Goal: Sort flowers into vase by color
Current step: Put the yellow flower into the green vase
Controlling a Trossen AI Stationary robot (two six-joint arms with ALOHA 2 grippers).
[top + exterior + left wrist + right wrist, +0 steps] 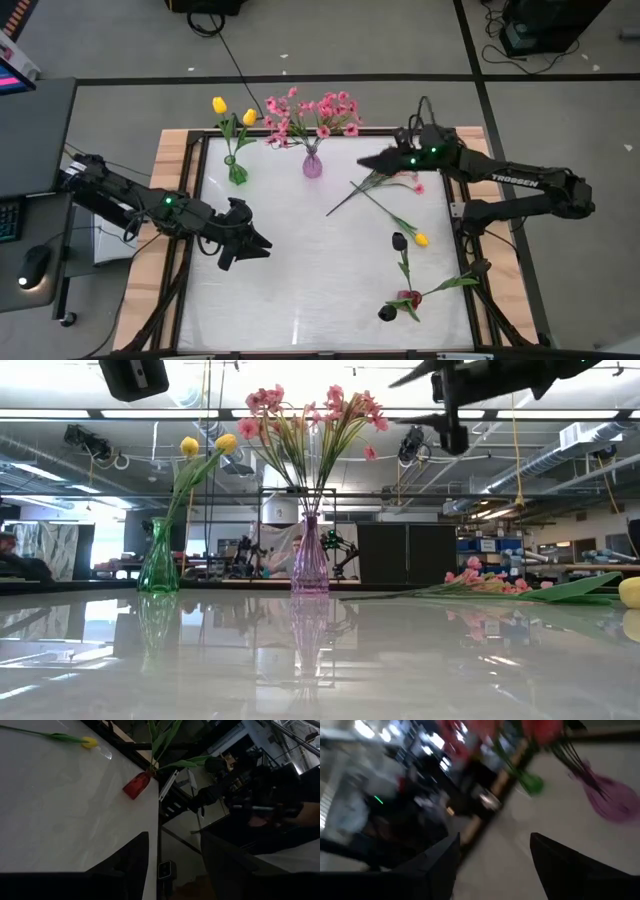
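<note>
A green vase (236,172) holds two yellow tulips (219,104). A purple vase (312,165) holds several pink sprays (320,110). Both stand upright near the far edge. One pink spray (395,180) lies flat on the table, and my right gripper (368,165) hovers open over its blossom end, raised off the table. A loose yellow tulip (421,239) lies to the right. A small red vase (408,298) stands upright, holding dark tulips (387,313). My left gripper (255,250) is open at the left, over bare table.
The white tabletop has a wooden frame (178,150) around it. Free room lies in the middle and along the near edge. In the low view the lying pink spray (490,582) stretches right of the purple vase (309,560), and the green vase (158,560) stands left of it.
</note>
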